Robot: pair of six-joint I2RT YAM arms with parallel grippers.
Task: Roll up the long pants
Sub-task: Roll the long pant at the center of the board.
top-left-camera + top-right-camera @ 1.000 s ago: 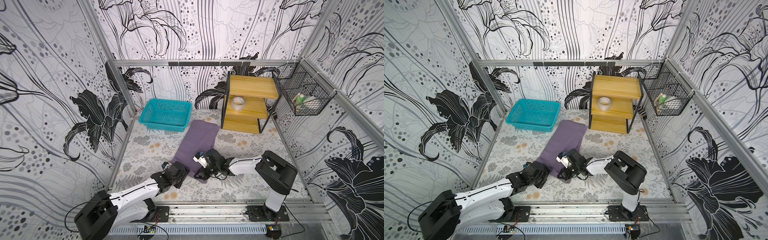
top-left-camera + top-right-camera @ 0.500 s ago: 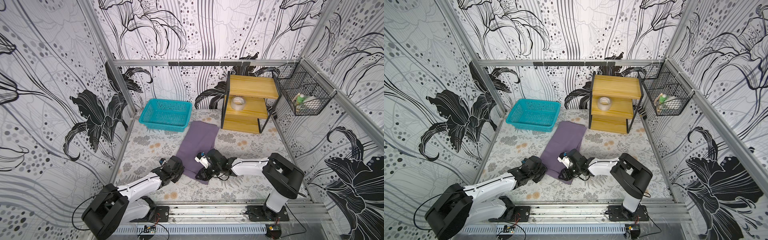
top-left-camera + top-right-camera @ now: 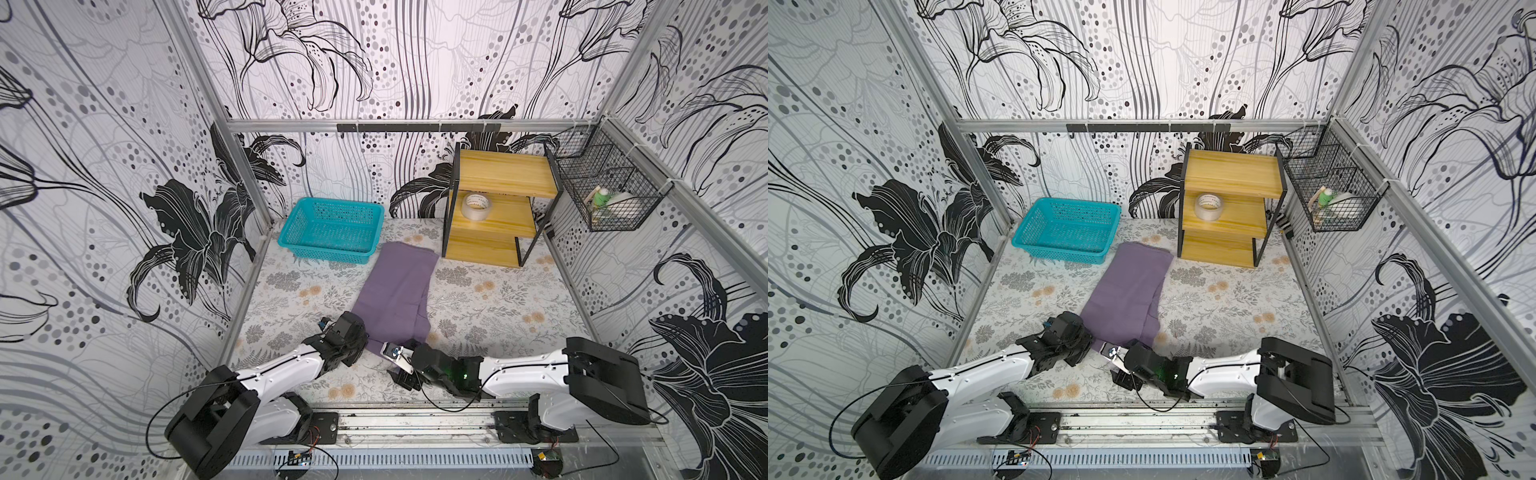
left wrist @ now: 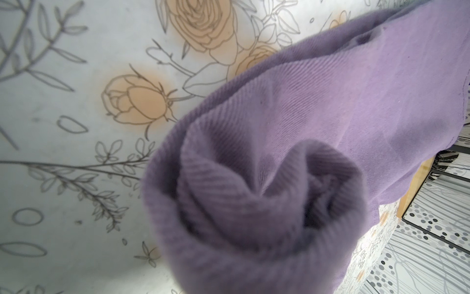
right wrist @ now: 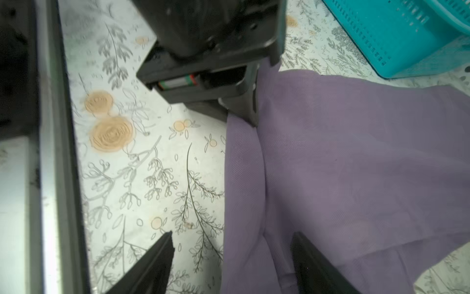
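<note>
- The pants (image 3: 398,291) lie folded in a long strip on the table (image 3: 498,299). In both top views the strip runs from just beside the basket (image 3: 332,226) at centre down to lower centre.
- The left gripper (image 3: 360,337) is clamped on the strip's lower-left corner. Its wrist view shows that cloth bunched into a loose curl.
- The right gripper (image 5: 232,236) is spread wide. Its jaws straddle the strip's lower edge and pinch nothing.
- The step in hand looks like starting the roll at the lower end. The right gripper should close on the lower-right corner, level with the left's hold, so both corners turn over together.
- Both should then tuck the end tight and roll along the strip toward upper centre. An uneven pull would likely skew the roll into a cone.
- The cloth looks soft and doubled, so layers may slide. A deep bite through all of them seems wise.
- The rail (image 3: 415,419) sits close below both grippers, leaving little room to draw back.
- The basket stands at the strip's upper end and the shelf (image 3: 494,220) is near at upper right, so the roll should stop short of them.
- Bare table lies left and right of the strip.
</note>
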